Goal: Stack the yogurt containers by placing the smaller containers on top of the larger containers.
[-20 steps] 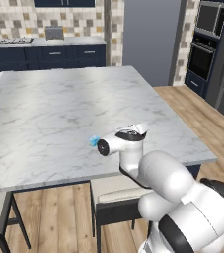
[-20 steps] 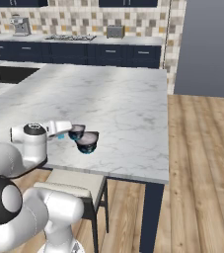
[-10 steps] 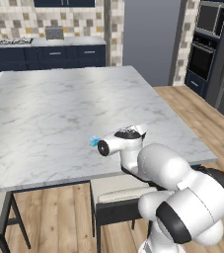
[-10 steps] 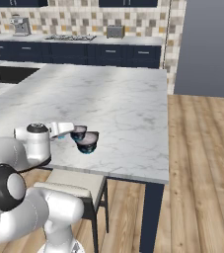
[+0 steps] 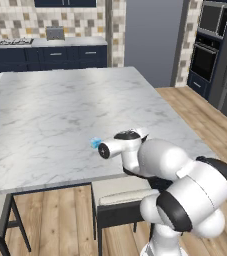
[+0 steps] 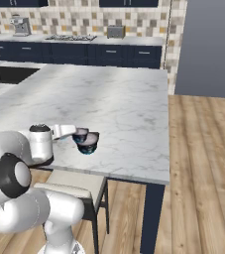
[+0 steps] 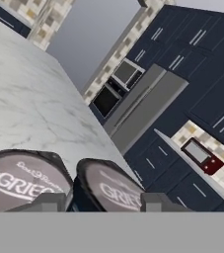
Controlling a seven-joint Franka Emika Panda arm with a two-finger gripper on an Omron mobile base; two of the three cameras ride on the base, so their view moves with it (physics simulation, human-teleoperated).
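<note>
The smaller container, a dark cup with a pale top (image 7: 116, 188), sits between my finger tips, which press on both its sides. My gripper (image 7: 103, 201) is shut on it. The larger container (image 7: 24, 180) stands right beside it, to the left in the hand view. From the right base view, the small cup (image 6: 80, 134) is at the end of my gripper (image 6: 76, 134), touching the wider cup with the teal base (image 6: 89, 144). A tiny light-blue container (image 5: 95, 143) peeks out past my hand in the left base view. I cannot tell whether the small cup rests on the counter.
The marble island (image 6: 109, 99) stretches away behind the cups, and its front edge runs close below them. A chair (image 6: 74, 181) is tucked under that edge. Dark cabinets and an oven wall (image 5: 210, 45) stand far off.
The fingers have drawn in onto the small cup. My arm's elbow has swung a little, and the small cup has moved with my gripper toward the larger cup, which stays where it was.
</note>
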